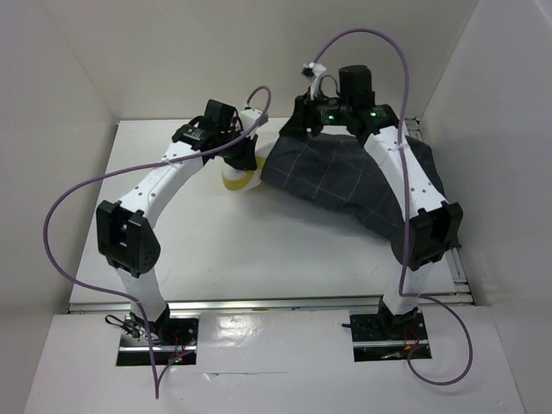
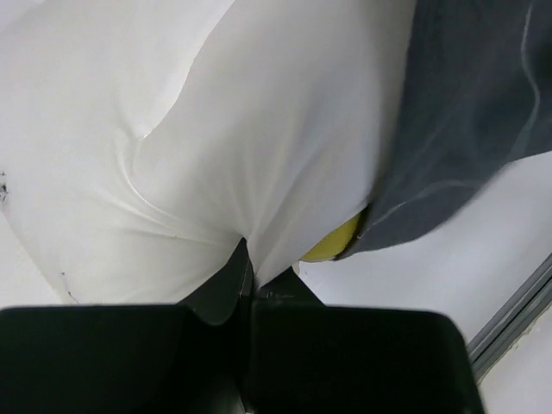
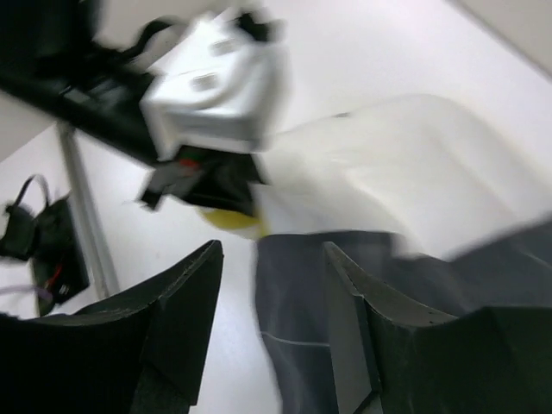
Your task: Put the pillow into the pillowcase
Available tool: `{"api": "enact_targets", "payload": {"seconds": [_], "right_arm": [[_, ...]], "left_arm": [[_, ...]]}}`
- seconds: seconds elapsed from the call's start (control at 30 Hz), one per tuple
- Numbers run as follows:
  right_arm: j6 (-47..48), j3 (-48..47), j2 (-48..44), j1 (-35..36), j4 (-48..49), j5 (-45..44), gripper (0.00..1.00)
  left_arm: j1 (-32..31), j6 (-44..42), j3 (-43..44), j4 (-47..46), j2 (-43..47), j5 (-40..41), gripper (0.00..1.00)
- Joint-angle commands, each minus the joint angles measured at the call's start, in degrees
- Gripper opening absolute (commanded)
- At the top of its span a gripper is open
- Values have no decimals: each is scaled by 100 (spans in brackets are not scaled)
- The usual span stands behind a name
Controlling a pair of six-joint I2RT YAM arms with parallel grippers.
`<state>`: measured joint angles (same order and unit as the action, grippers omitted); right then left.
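The pillow [image 2: 216,129] is plain white with a bright yellow trim along one edge. The pillowcase [image 1: 345,177] is dark charcoal grey, crossed by a thin, pale windowpane grid. The table [image 1: 259,250] and the enclosure walls [image 1: 52,78] are white. The left arm [image 1: 168,177] and right arm [image 1: 398,172] have white links and black joints, and each trails a purple cable [image 1: 50,216]. Small green lights [image 1: 373,112] glow on the right arm's black wrist. The right gripper [image 3: 272,248] has matte black fingers.

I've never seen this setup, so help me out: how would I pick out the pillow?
On the white table, find the dark grid-patterned pillowcase at the far side. The pillow pokes out at its left end, pinched by the left gripper. It is the only soft white thing there, with a bit of yellow at its edge.
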<state>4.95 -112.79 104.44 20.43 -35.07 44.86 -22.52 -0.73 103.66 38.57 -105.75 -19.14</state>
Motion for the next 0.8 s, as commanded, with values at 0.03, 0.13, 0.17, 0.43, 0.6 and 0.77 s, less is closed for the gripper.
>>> {"api": "enact_targets", "payload": {"seconds": [0.03, 0.13, 0.17, 0.43, 0.6, 0.77], "right_arm": [[-582, 205, -592, -583, 853, -820, 59], [-635, 153, -425, -732, 853, -979, 61], [-636, 74, -338, -733, 679, -1040, 61], [-697, -657, 743, -733, -44, -857, 61], [-697, -595, 972, -733, -166, -646, 60], [-601, -524, 1174, -680, -324, -496, 55]], "left_arm": [[99, -296, -651, -403, 976, 409, 0], [99, -463, -1021, -403, 1162, 585, 0], [99, -620, -1110, -403, 1284, 586, 0], [-436, -1851, -2462, -436, 2337, 1333, 32], [-490, -1712, -2896, -894, 2674, 1807, 82], [-148, -1176, -1686, -833, 1938, 1879, 89]]}}
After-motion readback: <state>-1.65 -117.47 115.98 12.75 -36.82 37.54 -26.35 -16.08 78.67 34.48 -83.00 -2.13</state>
